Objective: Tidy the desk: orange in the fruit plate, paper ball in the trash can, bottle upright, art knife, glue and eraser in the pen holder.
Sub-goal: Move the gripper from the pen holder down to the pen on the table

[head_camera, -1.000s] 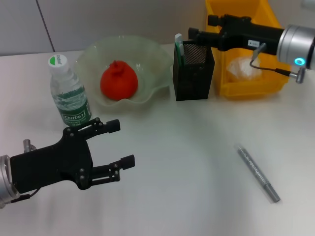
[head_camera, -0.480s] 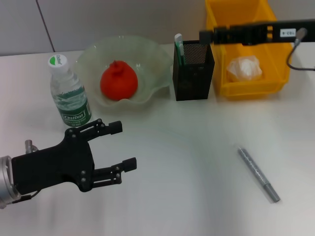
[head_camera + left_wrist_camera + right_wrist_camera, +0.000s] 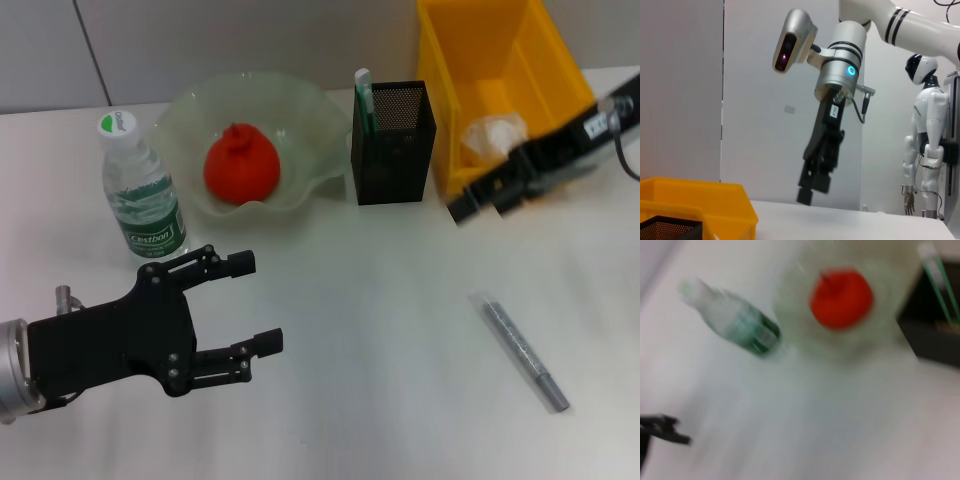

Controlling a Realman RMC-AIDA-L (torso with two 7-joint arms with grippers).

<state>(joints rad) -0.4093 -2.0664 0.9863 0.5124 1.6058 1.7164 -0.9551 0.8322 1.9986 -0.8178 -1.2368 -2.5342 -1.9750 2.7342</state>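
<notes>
Right gripper (image 3: 470, 208), fingers unreadable, hangs beside the trash can (image 3: 455, 40); spread-open left gripper (image 3: 255, 303) hovers at seven o'clock.

Left gripper (image 3: 250, 305) low, fingers spread, right gripper (image 3: 485, 200) blurred

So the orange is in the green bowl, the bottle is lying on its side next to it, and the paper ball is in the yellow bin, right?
Not quite: the bottle stands upright beside the fruit plate, cap up, as the head view shows. The rest holds: the orange sits in that plate and the paper ball lies in the trash can.
</notes>
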